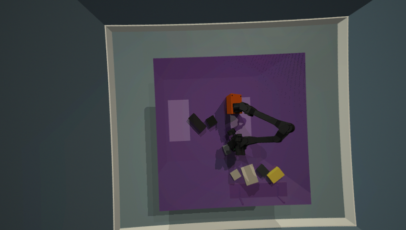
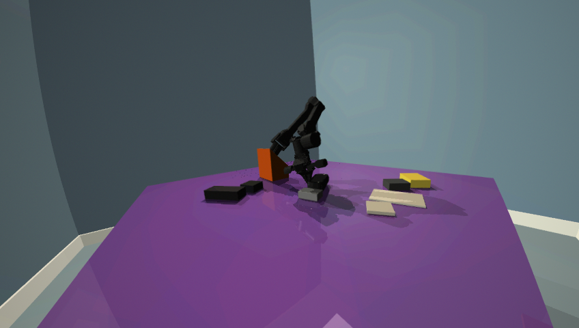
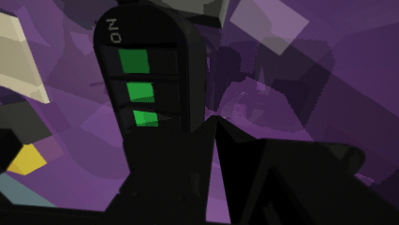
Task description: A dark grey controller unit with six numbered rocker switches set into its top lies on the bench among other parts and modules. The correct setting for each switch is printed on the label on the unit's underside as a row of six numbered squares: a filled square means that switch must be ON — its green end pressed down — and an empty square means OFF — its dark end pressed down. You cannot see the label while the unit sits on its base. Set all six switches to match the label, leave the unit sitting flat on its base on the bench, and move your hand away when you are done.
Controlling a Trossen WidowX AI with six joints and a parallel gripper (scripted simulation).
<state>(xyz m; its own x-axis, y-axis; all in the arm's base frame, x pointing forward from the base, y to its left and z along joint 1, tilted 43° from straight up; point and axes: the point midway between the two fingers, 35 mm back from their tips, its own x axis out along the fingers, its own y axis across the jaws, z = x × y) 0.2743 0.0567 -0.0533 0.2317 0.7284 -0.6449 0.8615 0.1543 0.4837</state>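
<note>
The dark controller unit (image 2: pixel 321 180) (image 3: pixel 145 28) sits on the bench, top up. In the wrist view it has a rounded end marked ON and three rockers with green ends towards the left. The other switches are hidden behind my finger, and the underside label is out of sight. Which ends are pressed is hard to tell. My gripper (image 2: pixel 309 185) (image 3: pixel 214 120) is shut and empty, pointing down low at the unit. In the wrist view its tips show by the unit's right edge; contact is unclear. In the top view the arm covers most of the unit.
A grey block (image 1: pixel 226 149) (image 2: pixel 310 194) (image 3: pixel 199 8) lies close to the unit's rounded end. Two pale panels (image 1: pixel 235 174) (image 1: pixel 249 175), a dark block (image 1: pixel 262 170) and a yellow block (image 1: pixel 276 175) lie to one side. Two black blocks (image 1: pixel 197 123) (image 1: pixel 211 121) and an orange box (image 1: pixel 231 99) stand elsewhere.
</note>
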